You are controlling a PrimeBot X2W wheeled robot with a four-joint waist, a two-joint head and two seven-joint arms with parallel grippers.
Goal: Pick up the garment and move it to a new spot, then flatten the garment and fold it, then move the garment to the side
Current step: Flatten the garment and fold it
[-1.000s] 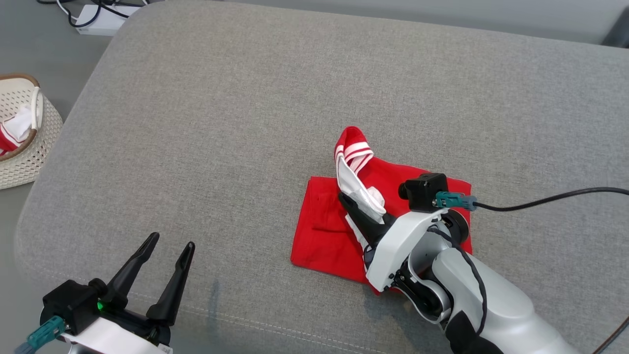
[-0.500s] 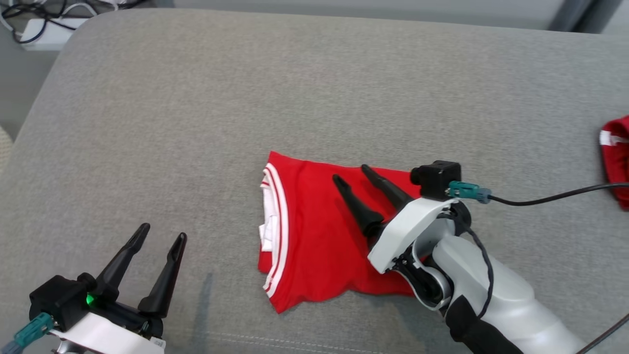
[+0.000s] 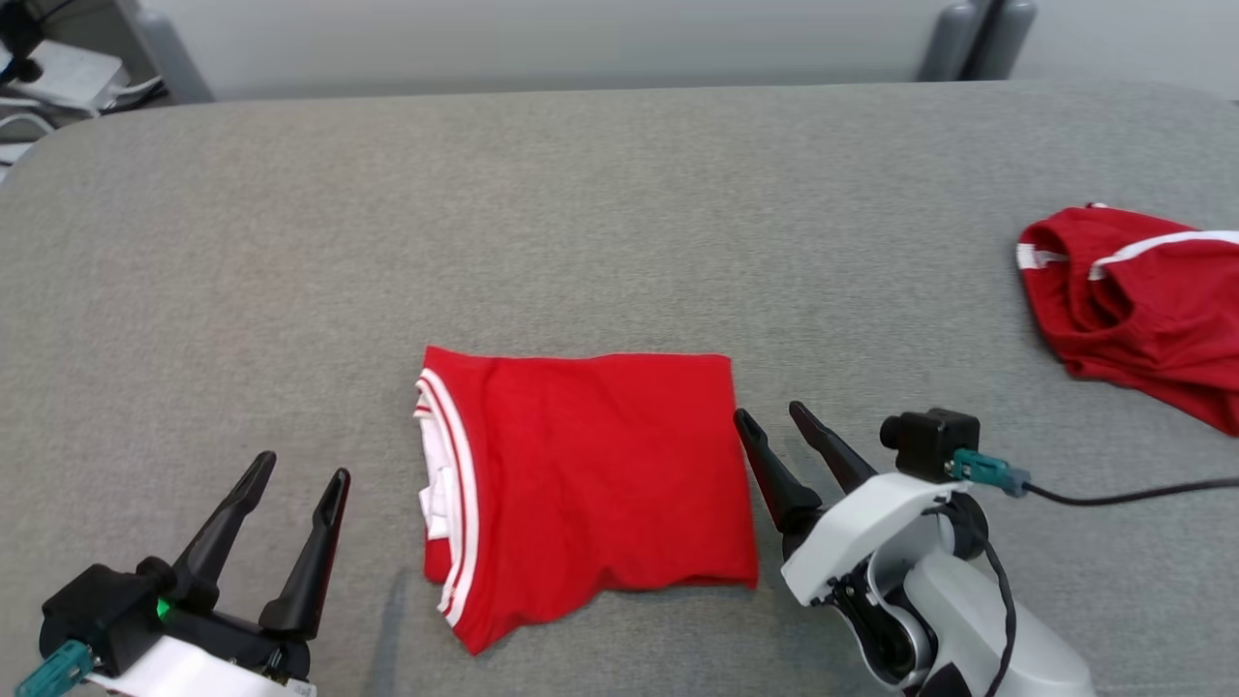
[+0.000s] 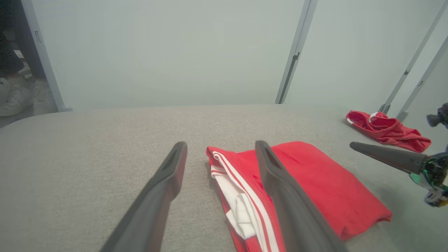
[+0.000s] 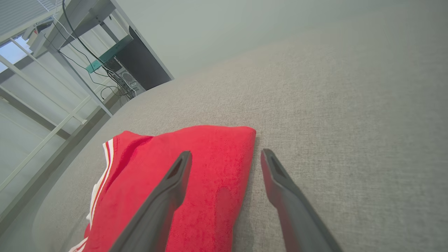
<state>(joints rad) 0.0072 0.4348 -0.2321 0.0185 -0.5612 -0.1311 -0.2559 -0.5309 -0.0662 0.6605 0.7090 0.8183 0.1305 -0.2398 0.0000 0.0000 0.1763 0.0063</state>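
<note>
Two grippers, both spread wide, both holding nothing. All places told from the folded red garment [image 3: 590, 465], lying flat on the grey cushion [image 3: 619, 213].

Left of the red garment and closer to the robot: left gripper [image 3: 303, 465], well apart from the cloth, nothing between its fingers. Same gripper [image 4: 221, 143] in the left wrist view, pointing toward the striped side of the garment [image 4: 325, 182], not touching it.

On the garment's left edge: white and red stripes [image 3: 455, 474], with a bit of white cloth peeking out of the fold. Far side neat and straight. Near side a little wavy, with one corner sticking out toward the robot at the left end.

Just beside the garment's right edge: right gripper [image 3: 768, 411], fingers apart, nothing in them. In the right wrist view [image 5: 225, 152], one finger in front of the red cloth [image 5: 210, 143] and the other in front of bare cushion, with the garment's edge between the two. Hard to tell if touching the cloth or only close to it.

Farther right of the garment: black cable [image 3: 1113, 499] leading off from the right wrist.

Farthest right, well apart from the garment: crumpled red cloth [image 3: 1133, 300] with white stripes, in a heap on the same cushion, also showing in the left wrist view [image 4: 385, 131].
</note>
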